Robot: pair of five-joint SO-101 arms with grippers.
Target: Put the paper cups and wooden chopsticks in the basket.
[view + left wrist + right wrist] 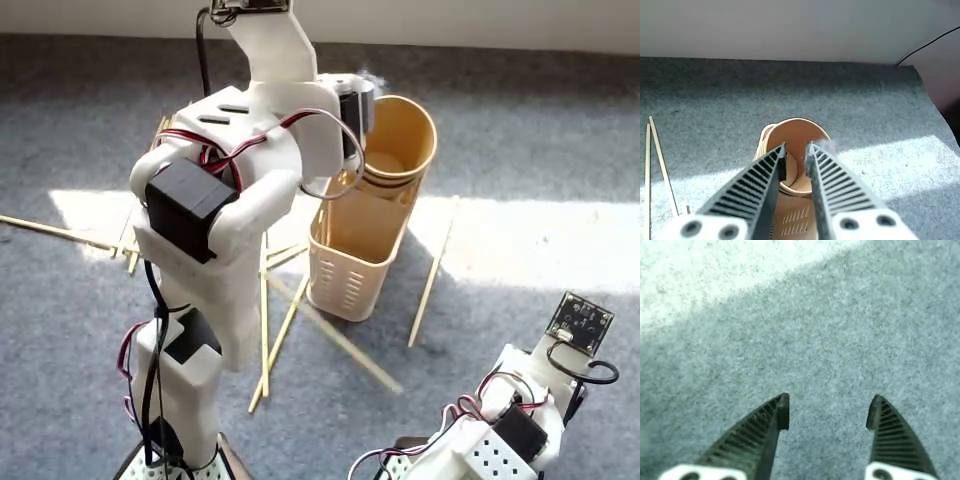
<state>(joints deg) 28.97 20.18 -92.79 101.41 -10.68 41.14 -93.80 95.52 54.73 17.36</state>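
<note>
Resting in basket (350, 275), paper cups (400, 150), right gripper (827, 412) fingers (765, 430) apart

In the high view the left arm (225, 210) hides the left wall of the basket (350, 270) and parts of several wooden chopsticks (287, 322), and the right arm (495, 435) is cut off by the near edge. How many paper cups (400, 140) are stacked cannot be told.
</note>
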